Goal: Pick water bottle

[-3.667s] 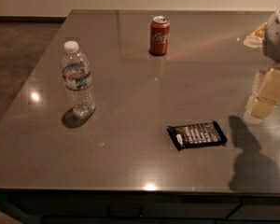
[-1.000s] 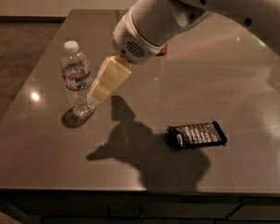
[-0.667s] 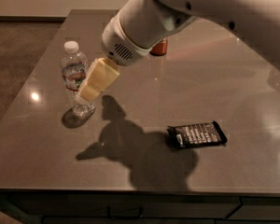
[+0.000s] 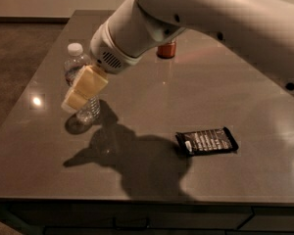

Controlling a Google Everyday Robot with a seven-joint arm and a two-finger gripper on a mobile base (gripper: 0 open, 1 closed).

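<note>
The water bottle [image 4: 75,61] is a clear plastic bottle with a white cap. It stands upright on the left part of the grey table [image 4: 235,97]. My gripper [image 4: 83,89] is at the bottle's middle and covers its label band from the camera's side. The bottle's cap and shoulder show above the gripper, and its base shows below. My white arm reaches in from the upper right.
A red soda can [image 4: 166,50] stands at the back of the table, mostly hidden behind my arm. A black snack packet [image 4: 207,141] lies flat at the front right. The table's left edge is close to the bottle.
My arm has swung from the right side of the table across to the left. The gripper now overlaps the bottle's middle. The bottle, can and packet have not moved.
</note>
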